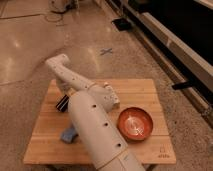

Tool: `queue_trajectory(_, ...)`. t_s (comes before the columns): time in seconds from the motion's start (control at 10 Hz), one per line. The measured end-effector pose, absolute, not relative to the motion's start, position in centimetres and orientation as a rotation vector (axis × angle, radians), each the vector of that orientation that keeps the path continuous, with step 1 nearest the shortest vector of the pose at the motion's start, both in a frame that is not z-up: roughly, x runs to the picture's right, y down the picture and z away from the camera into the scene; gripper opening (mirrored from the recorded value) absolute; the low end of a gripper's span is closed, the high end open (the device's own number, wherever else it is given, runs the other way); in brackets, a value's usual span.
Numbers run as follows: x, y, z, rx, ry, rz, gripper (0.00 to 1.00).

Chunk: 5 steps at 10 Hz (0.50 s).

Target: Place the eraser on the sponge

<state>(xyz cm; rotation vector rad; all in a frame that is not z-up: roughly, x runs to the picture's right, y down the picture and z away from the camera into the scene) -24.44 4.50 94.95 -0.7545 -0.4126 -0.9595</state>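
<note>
The small black block with pale stripes at the left side of the wooden table [145, 90] is part of my gripper; I cannot make out the eraser. My gripper [65, 93] points down, at the end of the white arm that bends at an elbow [57, 65]. Whether it touches the eraser I cannot tell. The light blue sponge [68, 134] lies nearer the front left of the table. The thick arm body [97, 132] partly hides it.
An orange-red bowl [135, 123] sits on the right half of the table. Polished floor with a blue cross mark [106, 51] surrounds the table. A dark long counter or wall base [175, 45] runs along the right.
</note>
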Motion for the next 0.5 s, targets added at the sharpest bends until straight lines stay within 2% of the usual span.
queue_trajectory(0.5, -21.4, 3.7, 92.6, -0.737, -0.428, -0.904, 0.0)
